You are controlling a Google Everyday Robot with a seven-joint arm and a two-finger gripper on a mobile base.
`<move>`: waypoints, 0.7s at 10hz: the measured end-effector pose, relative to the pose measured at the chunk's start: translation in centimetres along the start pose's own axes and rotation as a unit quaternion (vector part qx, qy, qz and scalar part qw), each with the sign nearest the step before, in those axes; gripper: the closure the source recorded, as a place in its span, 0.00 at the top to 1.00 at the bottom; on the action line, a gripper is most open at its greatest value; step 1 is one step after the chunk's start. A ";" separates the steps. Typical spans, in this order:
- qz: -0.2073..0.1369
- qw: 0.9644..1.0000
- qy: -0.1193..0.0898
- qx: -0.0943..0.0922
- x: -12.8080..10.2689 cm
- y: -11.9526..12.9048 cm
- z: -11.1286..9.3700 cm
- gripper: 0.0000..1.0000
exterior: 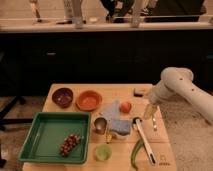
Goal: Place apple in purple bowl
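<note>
Camera view: looks down across a wooden table (116, 90) from its near edge.
Apple (125, 106): one, on the table right of centre, touching the upper right edge of a blue cloth (116, 121).
Purple bowl (63, 96): one, at the far left of the table, well apart from the apple and upright.
Orange bowl (89, 100): one, just beside the purple bowl on its right, between it and the apple.
Gripper (148, 112): hangs pointing down over the table's right side, near the apple but apart from it; whether it is clenched or released cannot be told.
Arm (182, 89): white, reaching in from the right.
Green tray (35, 142): one, at the near left, holding one bunch of grapes (70, 144).
Metal cup (100, 125): one, at the left edge of the cloth.
Other items: one long white utensil (144, 140), one green pod (135, 153), one small green cup (102, 152), one dark block (140, 91) at the far edge.
Room: dark cabinets (100, 55) behind the table under a pale counter (110, 26); speckled floor (185, 145).
</note>
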 end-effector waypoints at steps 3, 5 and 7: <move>-0.007 0.997 -0.071 -0.003 0.6 -0.2 0.8 0.80; -0.019 0.995 -0.098 0.003 0.6 -0.1 1.5 0.80; -0.036 0.993 -0.109 0.011 -0.1 0.0 2.2 0.80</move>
